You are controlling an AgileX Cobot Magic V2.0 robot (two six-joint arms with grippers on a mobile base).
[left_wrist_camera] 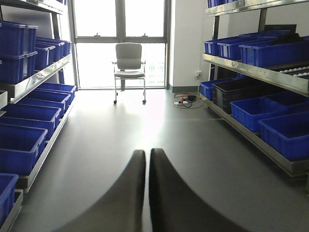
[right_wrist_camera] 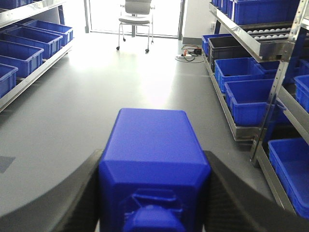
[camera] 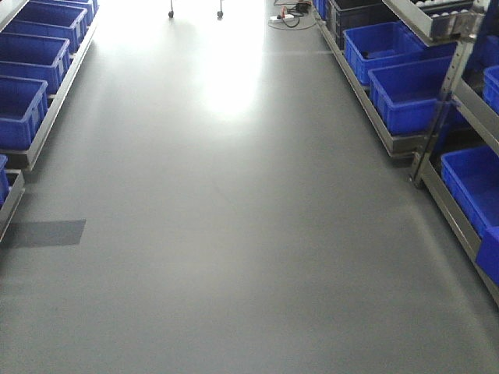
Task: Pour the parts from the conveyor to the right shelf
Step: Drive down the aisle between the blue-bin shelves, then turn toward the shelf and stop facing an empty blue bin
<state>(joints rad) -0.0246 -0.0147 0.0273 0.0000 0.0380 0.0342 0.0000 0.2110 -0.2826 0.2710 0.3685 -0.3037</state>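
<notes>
Parts are nowhere in sight; if there are any, they must be inside the blue box (right_wrist_camera: 152, 130). It sits at six o'clock in the right wrist view, pinched on both flanks by the right gripper (right_wrist_camera: 154, 157). Its jaws are clenched on two opposite walls of the box, the dark curved fingers hugging it low down. I judge that hold suits carrying, and tipping by a roll of the wrist when the time comes. The box is glossy moulded plastic with chamfered corners and a raised fitting on its near end. Whether the broad face turned to the camera is a base or a lid I cannot tell.

The left gripper (left_wrist_camera: 146, 154) has its jaws pressed together on nothing. They are two smooth matte-black blades meeting at a thin seam and aimed down the aisle at twelve o'clock. I take it as parked out of the way, since one arm is enough for this load.

The right shelf (right_wrist_camera: 276, 87) runs from one to four o'clock, a bright steel frame with a perforated upright. It holds open-topped blue crates (right_wrist_camera: 246, 99) and one black crate (right_wrist_camera: 227, 46), with a roller track (right_wrist_camera: 270, 35) of pale rollers one level up. The box hangs level over the bare grey floor (camera: 234, 234), well apart from every crate, so pouring has not begun. The next move likely needs a turn.
</notes>
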